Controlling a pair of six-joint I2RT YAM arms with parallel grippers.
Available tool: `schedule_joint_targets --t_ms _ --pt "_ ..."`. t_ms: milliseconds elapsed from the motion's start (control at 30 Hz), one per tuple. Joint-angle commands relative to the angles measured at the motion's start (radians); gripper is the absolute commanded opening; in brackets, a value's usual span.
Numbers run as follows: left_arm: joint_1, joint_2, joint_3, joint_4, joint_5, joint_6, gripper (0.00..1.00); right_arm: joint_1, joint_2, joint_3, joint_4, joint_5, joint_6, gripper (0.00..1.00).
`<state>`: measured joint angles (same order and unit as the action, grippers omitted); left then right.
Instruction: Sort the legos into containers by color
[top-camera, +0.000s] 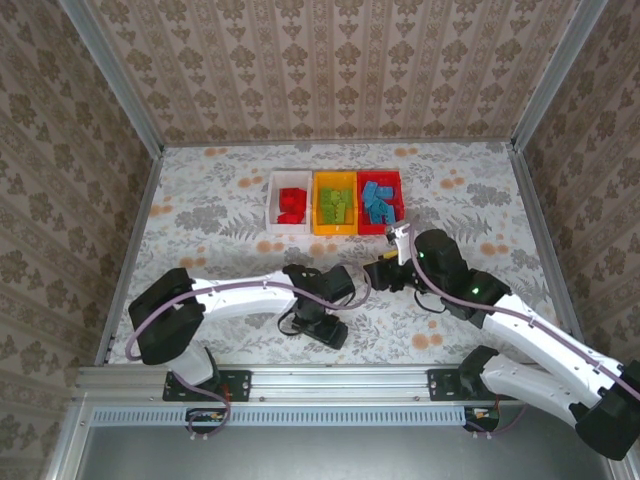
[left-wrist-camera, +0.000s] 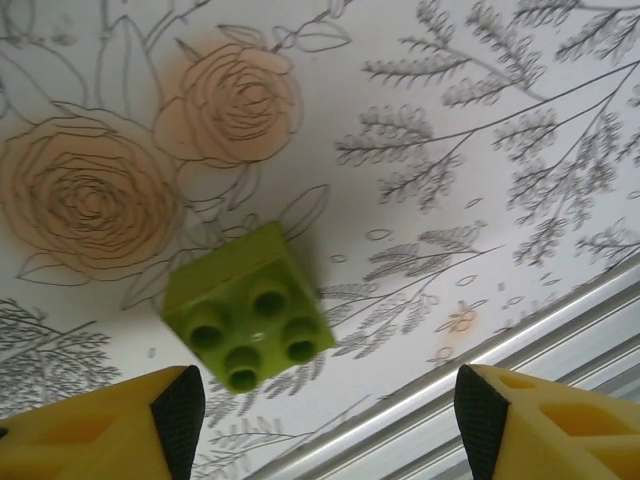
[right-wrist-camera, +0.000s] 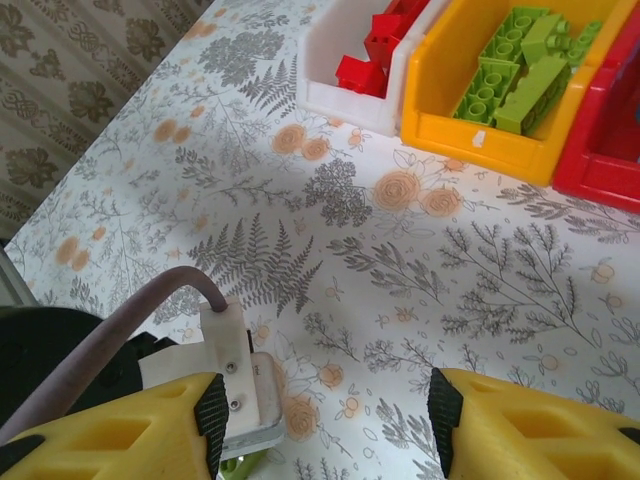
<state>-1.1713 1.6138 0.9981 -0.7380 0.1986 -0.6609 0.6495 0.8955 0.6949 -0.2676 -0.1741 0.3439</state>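
Note:
A lime green lego (left-wrist-camera: 248, 318) lies studs-up on the flowered table, just ahead of my left gripper (left-wrist-camera: 320, 425) and nearer its left finger. That gripper (top-camera: 322, 325) is open and holds nothing. My right gripper (right-wrist-camera: 328, 415) is open and empty above the table, close beside the left wrist (right-wrist-camera: 235, 370). In the top view it (top-camera: 382, 272) hovers in front of the containers. The white bin (top-camera: 289, 229) holds red legos (top-camera: 291, 204), the yellow bin (top-camera: 335, 230) green legos (top-camera: 335, 203), the red bin (top-camera: 375, 230) blue legos (top-camera: 380, 198).
The table's metal rail (left-wrist-camera: 500, 370) runs close in front of the green lego at the near edge. A purple cable (right-wrist-camera: 130, 320) arcs off the left wrist. Wallpapered walls enclose the table on three sides. Open table lies left of the white bin (right-wrist-camera: 350, 100).

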Motion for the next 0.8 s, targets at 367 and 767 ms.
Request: schedule_joint_targets --t_ms 367,767 --pt "-0.024 0.081 0.102 -0.098 -0.130 -0.162 0.66 -0.007 -0.076 -0.035 -0.079 -0.076 0.015 0.61" --pt "-0.065 0.028 0.118 -0.156 -0.207 -0.198 0.69 -0.011 -0.064 -0.041 -0.078 -0.083 0.029 0.62"
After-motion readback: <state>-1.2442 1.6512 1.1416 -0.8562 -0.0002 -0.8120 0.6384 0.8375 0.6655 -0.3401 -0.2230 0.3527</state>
